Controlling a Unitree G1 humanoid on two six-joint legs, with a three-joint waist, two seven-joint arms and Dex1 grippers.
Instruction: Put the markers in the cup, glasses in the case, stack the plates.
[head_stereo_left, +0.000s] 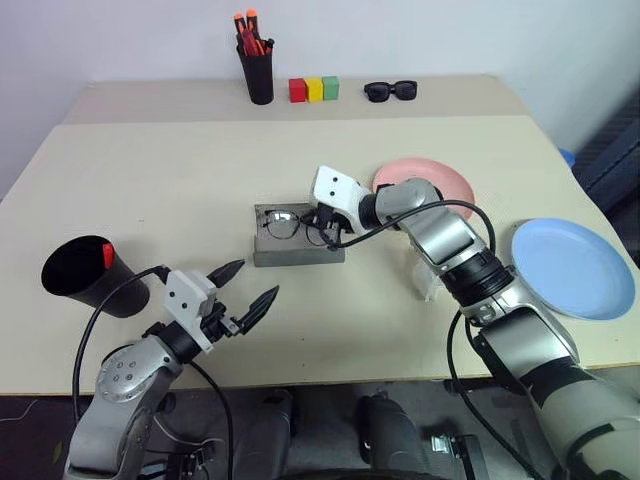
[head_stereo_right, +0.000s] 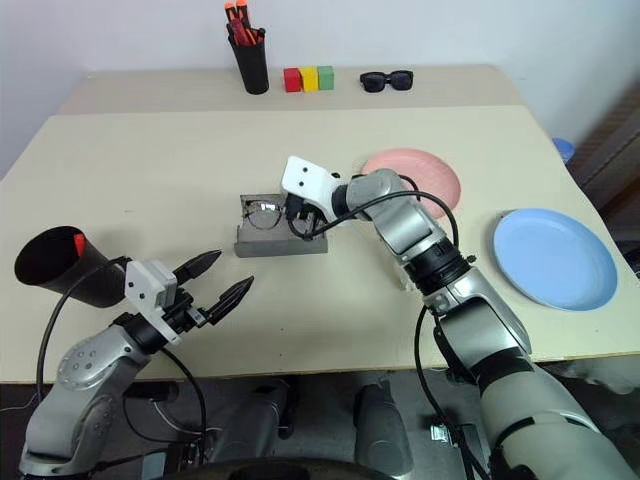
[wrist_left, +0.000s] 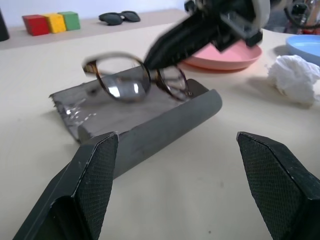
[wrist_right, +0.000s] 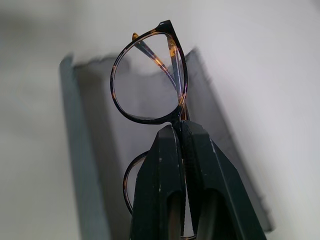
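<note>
My right gripper (head_stereo_left: 322, 224) is shut on the bridge of the thin dark-rimmed glasses (wrist_right: 150, 75). It holds them upright just over the open grey case (head_stereo_left: 297, 258) at the table's middle. Whether the glasses (head_stereo_left: 288, 222) touch the case I cannot tell. Nearer the front left, my left gripper (head_stereo_left: 258, 280) stands open and empty, pointing toward the case. The wide black cup (head_stereo_left: 85, 278) stands upright at the far left with a red-capped marker (head_stereo_left: 108, 255) inside. The pink plate (head_stereo_left: 445, 180) sits behind my right arm, and the light blue plate (head_stereo_left: 572, 268) lies apart at the right.
A tall black holder (head_stereo_left: 259, 75) with orange-tipped pens, three coloured blocks (head_stereo_left: 313, 89) and black sunglasses (head_stereo_left: 390, 91) line the back of the table. A crumpled white tissue (wrist_left: 295, 75) lies right of the case, under my right arm.
</note>
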